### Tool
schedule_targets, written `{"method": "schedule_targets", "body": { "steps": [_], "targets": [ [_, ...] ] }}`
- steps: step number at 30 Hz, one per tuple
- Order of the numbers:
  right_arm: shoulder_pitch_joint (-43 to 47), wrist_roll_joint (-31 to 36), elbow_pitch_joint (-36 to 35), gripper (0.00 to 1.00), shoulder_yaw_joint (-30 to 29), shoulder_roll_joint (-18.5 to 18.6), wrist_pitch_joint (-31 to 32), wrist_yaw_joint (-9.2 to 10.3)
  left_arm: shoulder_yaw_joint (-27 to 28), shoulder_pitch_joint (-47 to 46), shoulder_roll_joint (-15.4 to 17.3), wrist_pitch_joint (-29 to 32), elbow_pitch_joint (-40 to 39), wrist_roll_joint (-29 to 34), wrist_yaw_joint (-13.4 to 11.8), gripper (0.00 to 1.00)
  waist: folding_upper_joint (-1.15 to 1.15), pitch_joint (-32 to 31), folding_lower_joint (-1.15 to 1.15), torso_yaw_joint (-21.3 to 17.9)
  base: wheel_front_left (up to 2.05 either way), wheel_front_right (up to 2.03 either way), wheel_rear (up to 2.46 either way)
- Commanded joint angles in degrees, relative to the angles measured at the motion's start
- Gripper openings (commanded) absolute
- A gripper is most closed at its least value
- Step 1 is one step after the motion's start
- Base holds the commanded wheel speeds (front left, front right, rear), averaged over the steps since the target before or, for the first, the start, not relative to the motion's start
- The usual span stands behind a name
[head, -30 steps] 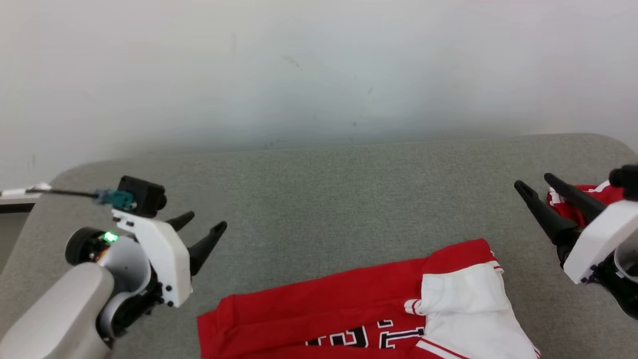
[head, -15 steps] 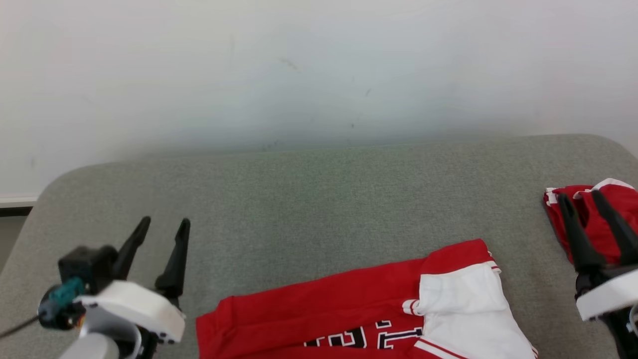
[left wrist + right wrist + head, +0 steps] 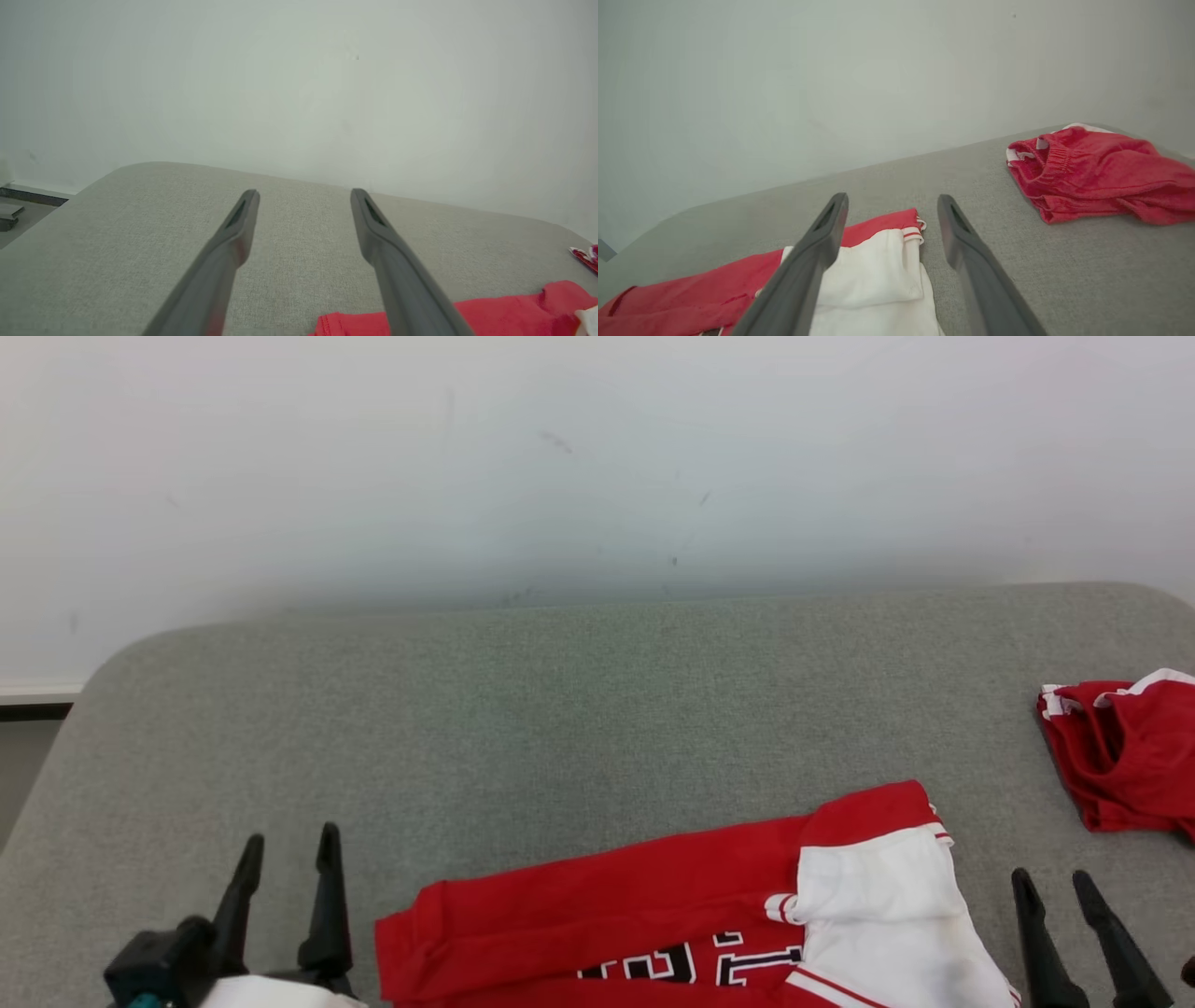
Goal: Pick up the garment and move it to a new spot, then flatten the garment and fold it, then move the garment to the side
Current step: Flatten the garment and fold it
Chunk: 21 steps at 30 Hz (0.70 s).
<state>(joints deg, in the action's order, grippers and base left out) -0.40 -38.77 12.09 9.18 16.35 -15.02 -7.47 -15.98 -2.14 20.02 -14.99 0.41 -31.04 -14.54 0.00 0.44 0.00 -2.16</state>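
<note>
A red and white jersey (image 3: 709, 919) with black lettering lies folded on the grey cushion (image 3: 579, 709) at the near middle. It also shows in the right wrist view (image 3: 873, 275) and in the left wrist view (image 3: 514, 312). A bunched red garment with white trim (image 3: 1125, 756) lies at the far right, apart from the jersey, and appears in the right wrist view too (image 3: 1092, 170). My left gripper (image 3: 289, 840) stands open and empty left of the jersey. My right gripper (image 3: 1053, 879) stands open and empty just right of the jersey, below the red bundle.
A pale wall (image 3: 597, 457) rises right behind the cushion. The cushion's rounded left corner (image 3: 103, 672) drops to a floor and a dark skirting strip (image 3: 33, 711). Bare grey fabric stretches across the middle and back.
Both arms have drawn back toward the view's bottom edge. The right gripper has left the red bundle, which stays at the right. The left gripper has swung to point straight ahead.
</note>
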Motion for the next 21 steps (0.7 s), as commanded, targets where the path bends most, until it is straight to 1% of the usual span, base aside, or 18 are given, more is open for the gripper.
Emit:
{"method": "schedule_targets", "body": {
  "steps": [1,2,6,8,12,16,21],
  "targets": [
    [0.9,1.2,0.3,1.0,0.0,-0.5,0.1,-0.01,2.1,1.7,-1.8,-0.2,-0.3,1.6,0.9,1.0,0.0,0.5,0.0,-0.2,0.0,0.0,0.0],
    [0.9,1.5,0.3,1.0,0.1,-1.1,0.2,-0.02,3.1,2.2,-2.8,-0.2,-0.4,2.6,1.6,1.0,0.0,0.9,0.0,-0.4,0.0,0.0,0.0],
    [-0.7,2.5,1.3,1.0,-0.2,-2.0,1.1,-0.02,6.7,2.3,-5.7,-0.2,1.3,5.4,5.8,1.0,0.0,1.6,0.0,-0.8,0.0,0.0,0.0],
    [-2.3,3.6,2.5,1.0,0.1,-2.0,2.1,-0.02,7.8,2.1,-7.0,-0.1,2.1,6.9,7.4,1.0,0.0,1.8,0.0,-1.1,0.0,0.0,0.0],
    [-6.1,4.4,6.3,1.0,0.9,-2.6,4.8,-0.01,9.1,1.4,-9.0,-0.1,2.7,9.6,9.8,1.0,0.0,2.3,0.0,-1.5,0.0,0.0,0.0],
    [-10.5,4.2,11.5,1.0,2.4,-2.7,9.2,-0.02,10.0,0.4,-10.3,-0.2,4.2,12.1,12.0,1.0,0.0,2.5,0.0,-1.0,0.0,0.0,0.0],
    [-14.8,2.9,18.3,1.0,4.8,-2.4,17.1,-0.01,11.4,-0.6,-11.9,-0.2,5.8,14.1,14.1,1.0,0.0,2.6,0.0,-0.1,0.0,0.0,0.0]
  ]
}}
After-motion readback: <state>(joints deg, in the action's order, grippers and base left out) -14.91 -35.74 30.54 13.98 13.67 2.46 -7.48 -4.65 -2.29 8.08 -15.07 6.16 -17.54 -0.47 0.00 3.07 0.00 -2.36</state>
